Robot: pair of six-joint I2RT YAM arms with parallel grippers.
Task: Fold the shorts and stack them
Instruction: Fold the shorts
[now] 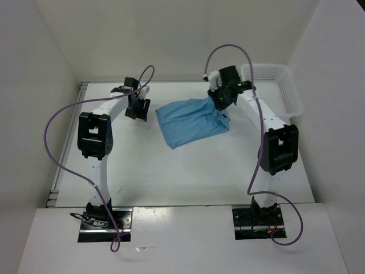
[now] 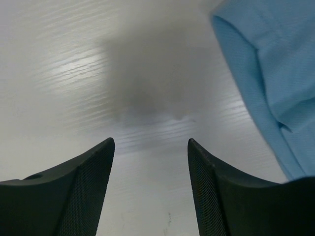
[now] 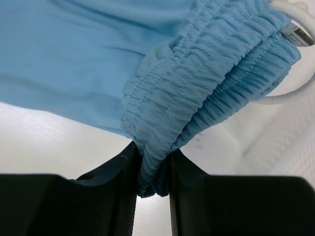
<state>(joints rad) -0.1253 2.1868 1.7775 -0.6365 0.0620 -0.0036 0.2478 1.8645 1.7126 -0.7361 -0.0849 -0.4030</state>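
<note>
The shorts are seen on the far half of the tabletop, a bit right of centre. They are spread mostly flat as a light blue patch, with one corner pointed toward the near edge. The right end is bunched up where it is taken by the right gripper.

The right gripper is clenched on the shorts. In the right wrist view the gathered elastic waistband is pinched between both fingers. Ribbed fabric is bulged above the tips and the rest of the cloth is draped away to the left. A white cord is seen by the waistband's end, in the top right corner of that view; how it is attached cannot be told.

The left gripper is released. In the left wrist view its two fingers are held apart, bare tabletop is seen between them, and nothing is grasped. It is placed just beside the left edge of the shorts. Blue cloth is seen right of the right finger; whether it is touched cannot be told. A soft shadow is cast on the tabletop ahead of the fingers.

A white mesh basket is set at the far right corner of the tabletop. It is near the right arm and apart from the shorts.
</note>
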